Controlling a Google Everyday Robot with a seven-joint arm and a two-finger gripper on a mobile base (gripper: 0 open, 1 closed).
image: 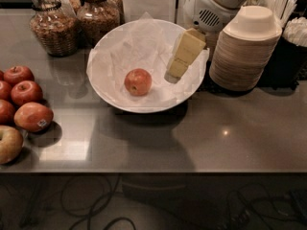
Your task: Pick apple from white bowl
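Note:
A small reddish-orange apple point(138, 82) lies alone in the middle of the wide white bowl point(115, 102), which is lined with crinkled white paper. My gripper point(183, 55), cream-coloured under a white wrist, hangs over the bowl's right side. It is above and to the right of the apple and does not touch it. The arm comes in from the top right.
Several red apples point(31, 116) and a pale one point(7, 143) lie on the counter at the left. Two glass jars point(52, 28) stand at the back left. Stacked beige disposable bowls point(244, 51) stand right of the white bowl, with a dark cup of utensils point(288, 47) behind them.

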